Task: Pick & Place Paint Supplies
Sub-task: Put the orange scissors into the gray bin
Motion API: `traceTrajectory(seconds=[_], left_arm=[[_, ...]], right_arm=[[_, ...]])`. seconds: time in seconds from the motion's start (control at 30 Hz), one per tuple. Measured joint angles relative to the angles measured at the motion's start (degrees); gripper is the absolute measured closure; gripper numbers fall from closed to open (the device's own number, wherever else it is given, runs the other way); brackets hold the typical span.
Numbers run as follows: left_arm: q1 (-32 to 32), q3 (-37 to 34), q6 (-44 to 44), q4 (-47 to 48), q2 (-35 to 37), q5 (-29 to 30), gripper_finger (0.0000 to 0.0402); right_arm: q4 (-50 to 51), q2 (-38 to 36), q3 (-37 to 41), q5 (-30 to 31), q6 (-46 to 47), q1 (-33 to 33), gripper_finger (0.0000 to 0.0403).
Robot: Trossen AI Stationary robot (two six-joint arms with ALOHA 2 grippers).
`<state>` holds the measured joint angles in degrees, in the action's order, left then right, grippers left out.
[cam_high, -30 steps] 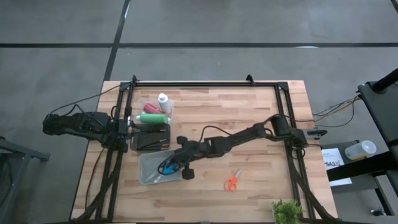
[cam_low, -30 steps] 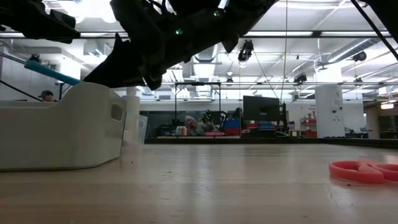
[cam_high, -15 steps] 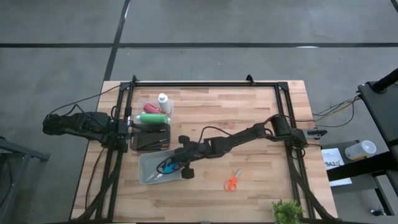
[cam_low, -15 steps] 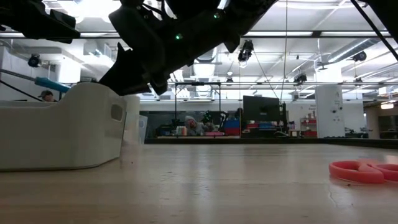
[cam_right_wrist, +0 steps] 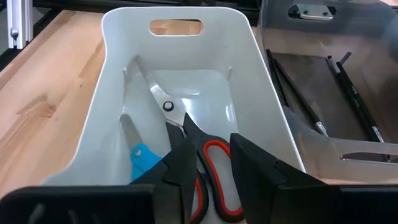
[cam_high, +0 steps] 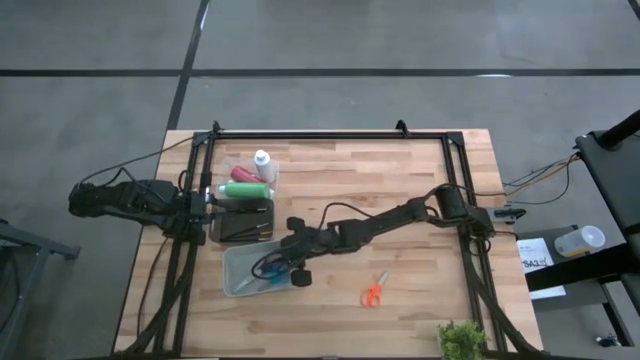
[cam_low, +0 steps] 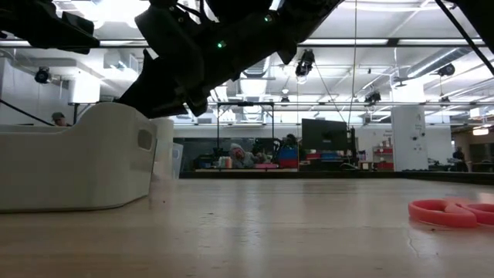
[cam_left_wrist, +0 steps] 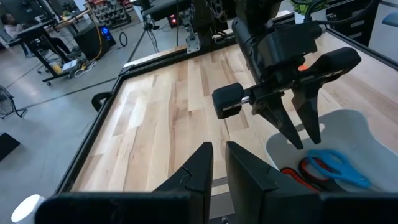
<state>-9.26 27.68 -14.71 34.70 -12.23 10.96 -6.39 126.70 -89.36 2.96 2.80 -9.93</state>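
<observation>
Spotter: Wooden bench [cam_high: 400,200], lab hall behind it. Your right gripper [cam_left_wrist: 308,142] hangs over the white bin [cam_right_wrist: 112,37], jaws a narrow way apart and empty. Blue-handled scissors [cam_left_wrist: 333,165] and red-handled scissors [cam_right_wrist: 211,180] lie in the bin below it.

Operator: And the paint things?

Spotter: All at the bench's far left. The green bottle [cam_high: 241,189], red bottle [cam_high: 240,172] and white bottle [cam_high: 263,160] sit close together, just beyond the tray [cam_high: 241,222], where thin brushes [cam_right_wrist: 348,93] lie. Your left gripper [cam_left_wrist: 217,171] waits at the bench's left edge beside that tray, jaws narrow, nothing in them.

Operator: So how should I go on?

Spotter: I'd lift the right gripper straight up until its fingertips clear the bin rim, then swing across. Widen the jaws before you reach a bottle; they look too narrow for one now. Take the nearest bottle first, so you don't knock its neighbours.
</observation>
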Motion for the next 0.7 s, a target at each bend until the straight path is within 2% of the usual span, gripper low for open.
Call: traceTrajectory(seconds=[0.27, 0.5, 0.7], left_arm=[[0.02, 0.0, 0.01, 0.02, -0.02, 0.0, 0.0351], [0.02, 0.02, 0.01, 0.09, -0.04, 0.0, 0.0351], [0.02, 0.02, 0.01, 0.07, -0.02, 0.0, 0.0351]], right_arm=[[5.02, -5.26, 0.37, 1.07, -3.03, -3.25, 0.0307], [7.75, -12.41, 7.2, 16.11, -2.83, -11.15, 0.0307], [8.41, -19.66, 18.8, 20.97, 5.04, -16.29, 0.0307]])
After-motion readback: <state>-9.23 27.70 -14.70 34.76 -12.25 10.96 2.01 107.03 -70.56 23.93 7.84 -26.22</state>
